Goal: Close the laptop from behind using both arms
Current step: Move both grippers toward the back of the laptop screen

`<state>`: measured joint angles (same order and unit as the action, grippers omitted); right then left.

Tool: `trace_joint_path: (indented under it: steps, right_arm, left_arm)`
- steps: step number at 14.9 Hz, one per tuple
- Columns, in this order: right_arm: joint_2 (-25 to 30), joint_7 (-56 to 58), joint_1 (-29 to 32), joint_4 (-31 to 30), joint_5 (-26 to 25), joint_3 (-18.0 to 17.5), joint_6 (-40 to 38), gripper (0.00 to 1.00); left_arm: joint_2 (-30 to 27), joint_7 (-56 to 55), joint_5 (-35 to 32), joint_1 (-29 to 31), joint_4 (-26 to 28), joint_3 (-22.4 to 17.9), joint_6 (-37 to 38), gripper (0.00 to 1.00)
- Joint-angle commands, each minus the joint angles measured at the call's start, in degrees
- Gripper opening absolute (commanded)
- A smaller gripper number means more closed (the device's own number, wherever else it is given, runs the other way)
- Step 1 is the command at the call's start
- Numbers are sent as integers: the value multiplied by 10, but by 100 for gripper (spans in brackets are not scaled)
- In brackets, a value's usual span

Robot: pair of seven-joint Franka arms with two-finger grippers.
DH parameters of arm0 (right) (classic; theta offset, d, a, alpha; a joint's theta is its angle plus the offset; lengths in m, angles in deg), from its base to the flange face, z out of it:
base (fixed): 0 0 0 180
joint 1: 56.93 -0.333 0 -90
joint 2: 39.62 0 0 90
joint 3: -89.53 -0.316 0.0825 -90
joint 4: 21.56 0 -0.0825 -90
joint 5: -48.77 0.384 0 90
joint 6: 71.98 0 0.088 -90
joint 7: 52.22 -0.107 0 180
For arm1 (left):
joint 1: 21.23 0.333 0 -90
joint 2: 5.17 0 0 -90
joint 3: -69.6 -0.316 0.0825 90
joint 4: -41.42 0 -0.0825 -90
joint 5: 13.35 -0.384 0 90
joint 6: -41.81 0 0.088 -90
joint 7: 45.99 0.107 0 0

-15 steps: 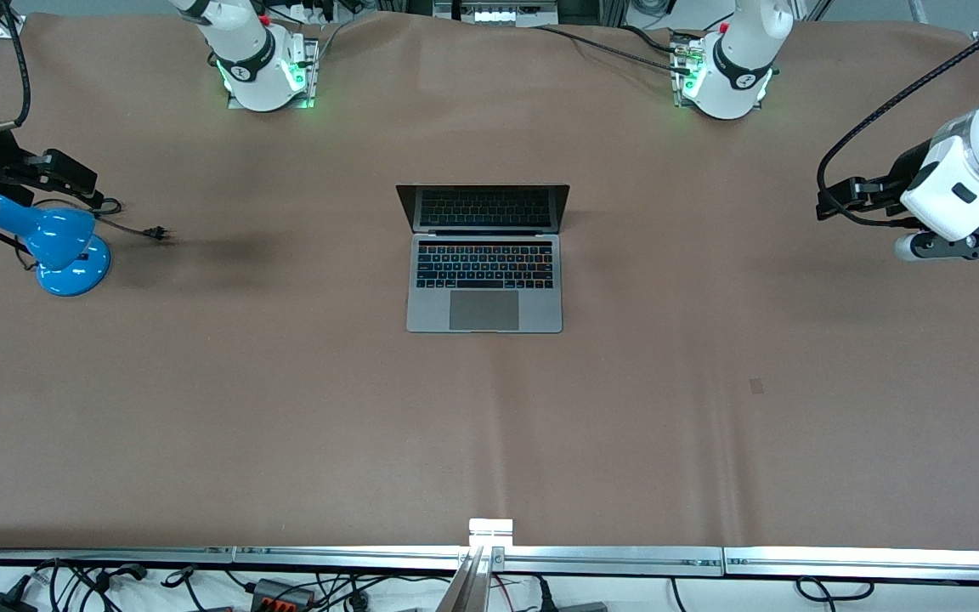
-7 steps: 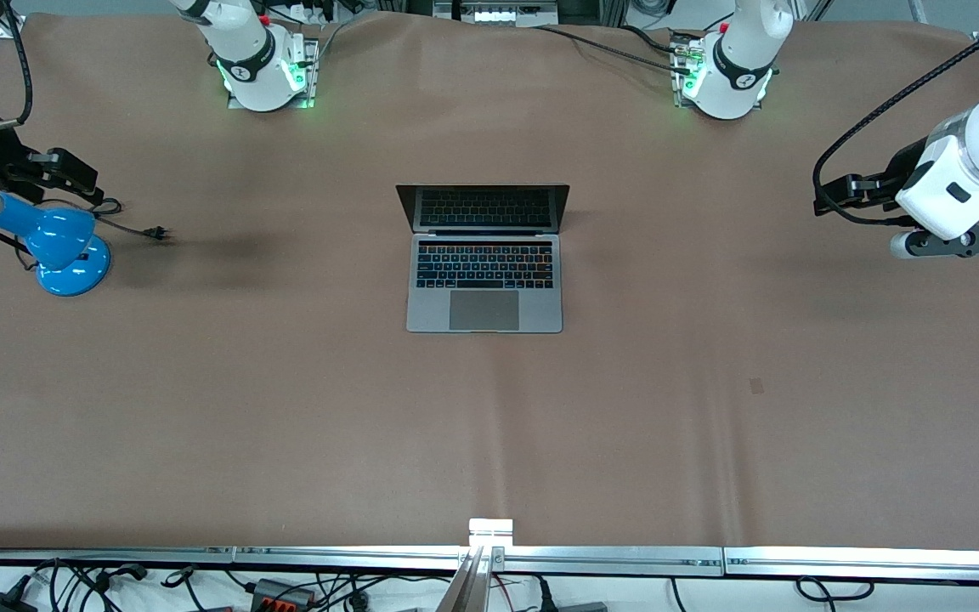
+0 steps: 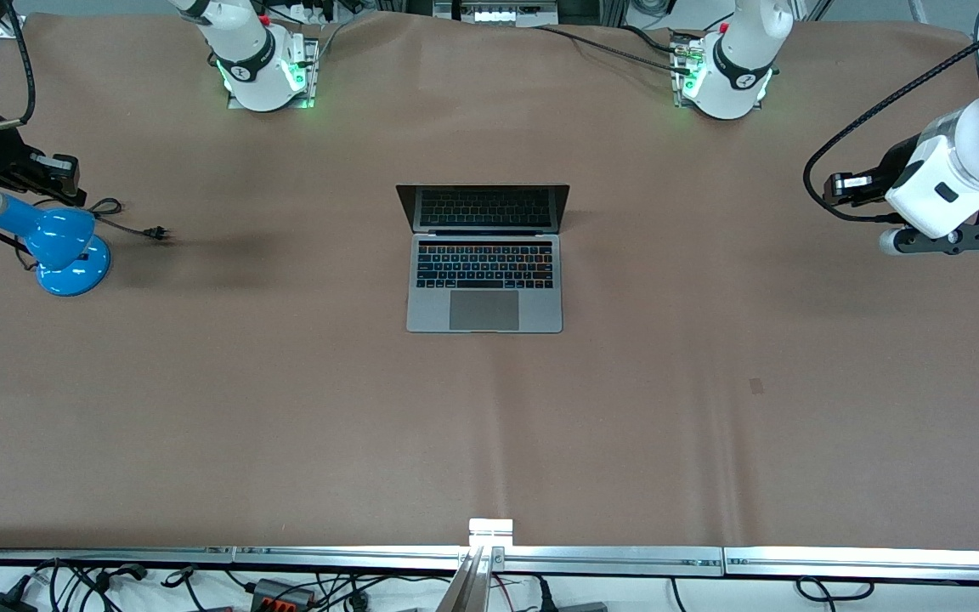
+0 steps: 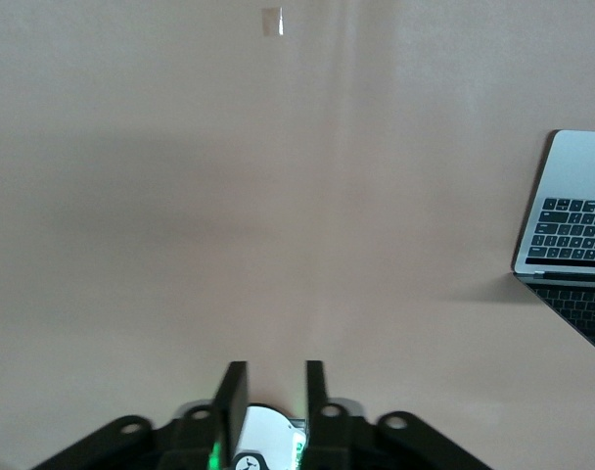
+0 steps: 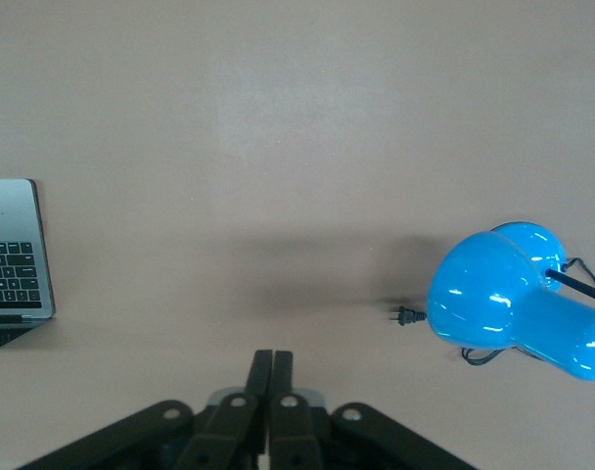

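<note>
One laptop (image 3: 484, 257) sits open at the middle of the table (image 3: 285, 408), midway between the two arms' ends, its keyboard and trackpad toward the front camera and its dark screen standing up on the side of the bases.

The front view alone shows the whole laptop; each wrist view catches only a corner of its base and keys (image 4: 572, 230) (image 5: 14, 255). The wrist views show the fingers. In the left wrist view the left end effector (image 4: 270, 397) has its two fingers (image 4: 232, 397) parted by a narrow gap with nothing between them. In the right wrist view the right end effector (image 5: 272, 387) has its fingers pressed together, holding nothing.

The left end effector (image 3: 846, 185) hangs over bare table toward the left arm's end, well apart from the laptop. The right end effector (image 3: 56, 170) is over the table toward the right arm's end, also well apart from the laptop, just beside a blue lamp (image 3: 65, 246). The right wrist view shows the lamp's glossy head (image 5: 503, 299) and the plug (image 5: 405, 315) of its cord lying on the table; the front view shows the plug (image 3: 156, 232) between lamp and laptop, close to the lamp.
</note>
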<state>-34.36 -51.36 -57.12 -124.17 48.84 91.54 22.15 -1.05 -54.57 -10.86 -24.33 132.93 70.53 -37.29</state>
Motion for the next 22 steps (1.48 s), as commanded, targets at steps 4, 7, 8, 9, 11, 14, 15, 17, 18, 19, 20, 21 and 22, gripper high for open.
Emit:
trace_joint_path:
  steps: [4,7,8,9,11,14,15,17,18,19,20,21,22]
  right_arm:
    - [-2,-1,-16,-7,3,-10,-45,0]
    - [-17,-2,-46,-12,25,-10,-68,0]
    - [-23,-2,-49,-15,48,-10,-78,0]
    - [-29,-2,-51,-19,65,-10,-84,0]
    - [-38,-2,-76,-35,84,-10,-83,0]
    - [-42,-57,-139,-72,128,-10,-75,0]
    - [-43,-70,-159,-86,146,-10,-66,0]
    - [-42,-87,-211,-121,171,-10,-29,0]
    - [-42,-101,-235,-134,179,-10,-13,0]
    - [-43,-112,-267,-147,181,-10,5,0]
    - [-48,-123,-294,-157,182,-10,19,0]
    - [-56,-132,-311,-160,193,-10,33,0]
    - [-66,-139,-324,-161,213,-10,45,0]
  left_arm:
    - [-1,8,20,-1,9,12,12,1]
    - [1,8,47,-2,22,28,11,1]
    - [3,8,58,-2,24,48,11,1]
    - [10,7,62,-1,32,75,9,1]
    - [9,-3,94,1,79,97,-31,1]
    - [-24,-5,150,0,180,126,-111,1]
    - [-31,-13,152,5,195,155,-119,1]
    - [-34,-79,194,4,215,182,-127,1]
    - [-37,-86,198,4,221,202,-138,1]
    - [-38,-90,203,5,235,223,-153,1]
    - [-39,-96,211,5,248,234,-168,1]
    - [-45,-101,225,3,265,245,-181,1]
    - [-47,-106,239,4,284,264,-202,1]
